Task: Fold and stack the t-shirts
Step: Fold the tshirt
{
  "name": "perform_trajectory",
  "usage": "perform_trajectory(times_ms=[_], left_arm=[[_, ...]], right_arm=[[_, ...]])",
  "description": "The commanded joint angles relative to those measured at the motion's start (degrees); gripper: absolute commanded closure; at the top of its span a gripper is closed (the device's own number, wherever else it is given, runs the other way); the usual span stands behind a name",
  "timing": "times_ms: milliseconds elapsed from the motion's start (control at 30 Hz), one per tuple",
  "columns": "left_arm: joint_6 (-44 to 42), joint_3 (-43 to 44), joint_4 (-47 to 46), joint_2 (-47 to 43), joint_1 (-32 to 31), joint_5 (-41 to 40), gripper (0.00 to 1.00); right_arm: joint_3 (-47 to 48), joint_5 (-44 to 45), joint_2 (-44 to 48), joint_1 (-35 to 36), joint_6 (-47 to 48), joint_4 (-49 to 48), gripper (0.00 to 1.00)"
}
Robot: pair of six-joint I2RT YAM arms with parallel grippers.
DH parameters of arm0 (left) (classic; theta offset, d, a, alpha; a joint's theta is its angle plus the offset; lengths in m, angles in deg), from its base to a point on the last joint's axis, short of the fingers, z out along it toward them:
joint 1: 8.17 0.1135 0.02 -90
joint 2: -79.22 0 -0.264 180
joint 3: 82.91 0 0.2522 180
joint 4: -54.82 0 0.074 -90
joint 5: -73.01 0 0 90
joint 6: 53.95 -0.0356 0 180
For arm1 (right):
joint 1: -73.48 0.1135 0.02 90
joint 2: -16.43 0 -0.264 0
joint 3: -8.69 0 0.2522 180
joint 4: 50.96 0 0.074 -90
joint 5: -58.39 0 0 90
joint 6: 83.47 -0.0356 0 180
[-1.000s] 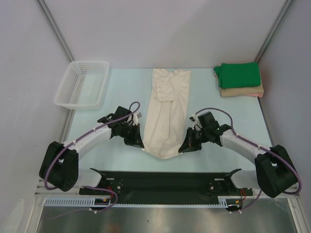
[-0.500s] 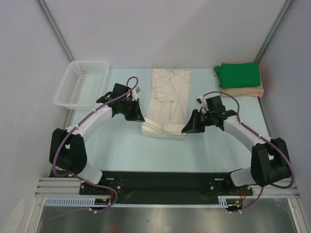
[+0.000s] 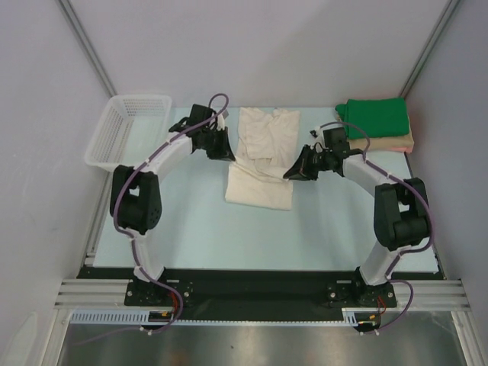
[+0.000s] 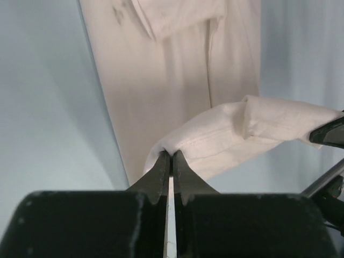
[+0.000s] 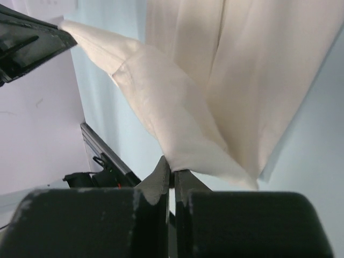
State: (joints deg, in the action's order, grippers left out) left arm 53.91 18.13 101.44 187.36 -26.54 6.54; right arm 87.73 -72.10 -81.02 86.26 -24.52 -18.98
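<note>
Pincers [image 3: 227, 155] [image 3: 290, 174] two, t-shirts [image 3: 259, 189] [image 3: 375, 117] [image 3: 381, 143] three, basket [image 3: 141, 97] one.

Our left arm [image 3: 169, 152] and right arm [image 3: 363, 172] stretch far forward, elbows bowed outward, wrists turned in toward each other. Our left gripper [image 3: 222, 150] has its jaws pressed together on a corner of the cream-white t-shirt [image 3: 259, 187], pinched at the very tips. Our right gripper [image 3: 293, 174] is clamped the same way on the opposite corner, the cloth hanging between the two sets of jaws.
</note>
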Motion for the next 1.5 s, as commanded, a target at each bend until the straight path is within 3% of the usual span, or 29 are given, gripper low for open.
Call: perform_trajectory(times_ms=[0, 67, 133, 233, 300, 400, 500, 567, 700, 900, 1100, 1333, 1467], left_arm=[[-2.57, 9.45, -2.63, 4.78, 0.88, -2.95, 0.96], [-2.4, 12.81, -2.54, 8.92, 0.88, -5.59, 0.73], [-2.84, 16.49, -3.33, 10.25, 1.14, -7.52, 0.69], [-2.93, 18.53, -4.3, 9.55, 2.1, -10.16, 0.54], [-2.93, 16.79, -3.25, 6.4, 3.07, -10.35, 0.43], [-1.87, 8.1, -0.27, -0.17, 5.53, -5.36, 0.43], [-0.38, -3.32, 1.06, -5.2, 7.91, 5.27, 0.41], [0.15, -10.27, 1.51, -6.09, 8.79, 13.07, 0.41], [1.9, -17.66, 0.1, -5.66, 8.88, 18.13, 0.41], [2.96, -17.07, -1.48, -2.06, 8.88, 17.61, 0.35], [1.91, -14.69, -0.87, 2.6, 8.27, 16.82, 0.35], [1.91, -13.72, -1.57, 5.77, 5.9, 16.2, 0.41], [2.61, -12.58, -2.27, 7.35, 4.75, 16.29, 0.52]], right_arm=[[4.76, 0.84, -4.83, -1.08, -0.42, -4.76, 1.0], [5.91, 1.81, -7.13, -1.96, -0.77, -6.6, 0.8], [8.89, 3.3, -9.15, -2.75, 0.11, -7.67, 0.65], [11.53, 5.33, -7.86, -5.21, 0.37, -9.07, 0.5], [12.15, 6.21, -6.18, -6.79, 2.13, -5.85, 0.46], [9.01, 3.68, -2.32, -7.85, 2.83, -0.83, 0.46], [0.84, 0.51, 1.9, -6.89, 2.66, 2.43, 0.46], [-5.73, -0.02, 3.31, -6.01, 1.52, 1.74, 0.46], [-13.32, -0.64, 3.67, -2.94, -1.03, -0.98, 0.46], [-14.48, -0.03, 0.33, -0.21, -3.58, -3.97, 0.47], [-11.93, -0.03, -4.32, 0.41, -5.25, -6.26, 0.48], [-10.52, -0.03, -8.02, 1.2, -6.13, -7.58, 0.51], [-10.17, -0.12, -9.34, 1.73, -6.39, -8.02, 0.55]])
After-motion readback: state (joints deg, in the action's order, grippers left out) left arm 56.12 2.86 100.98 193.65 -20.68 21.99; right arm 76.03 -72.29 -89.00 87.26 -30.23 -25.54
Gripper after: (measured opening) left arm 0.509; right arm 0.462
